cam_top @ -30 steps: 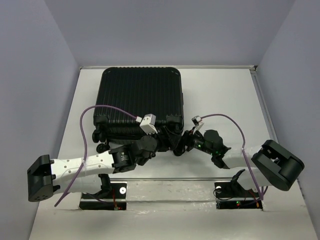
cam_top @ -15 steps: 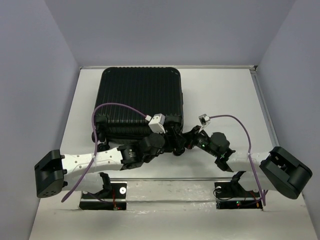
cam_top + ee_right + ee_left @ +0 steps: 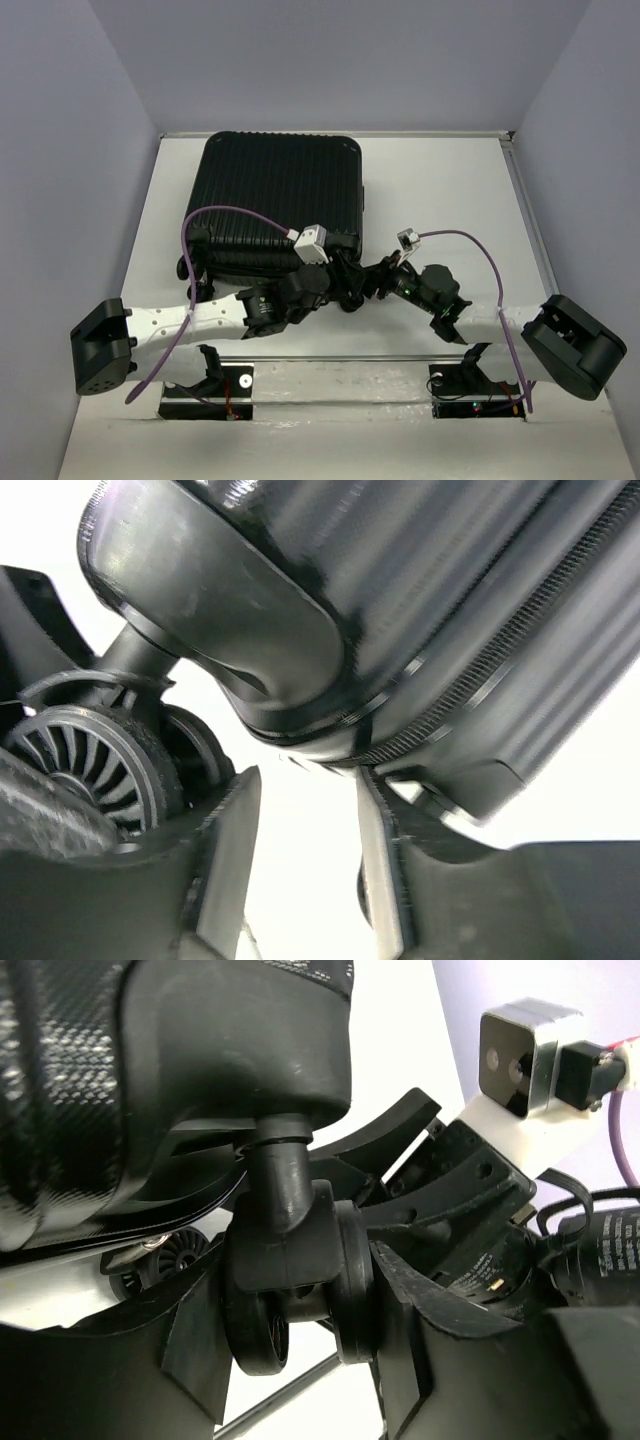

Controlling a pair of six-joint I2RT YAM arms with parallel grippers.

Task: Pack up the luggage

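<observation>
The black ribbed hard-shell suitcase (image 3: pixel 275 200) lay flat and closed on the far-left part of the table (image 3: pixel 440 190), its contents hidden, with bare table to its right. At its near-right corner, the left fingers (image 3: pixel 195 1360) bracketed a caster wheel (image 3: pixel 290 1300); a firm grip could not be confirmed. The right fingers (image 3: pixel 228 860) stood parted with nothing between them.

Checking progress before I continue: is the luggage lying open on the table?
No, the top view shows the luggage lying flat with its ribbed shell closed.
</observation>
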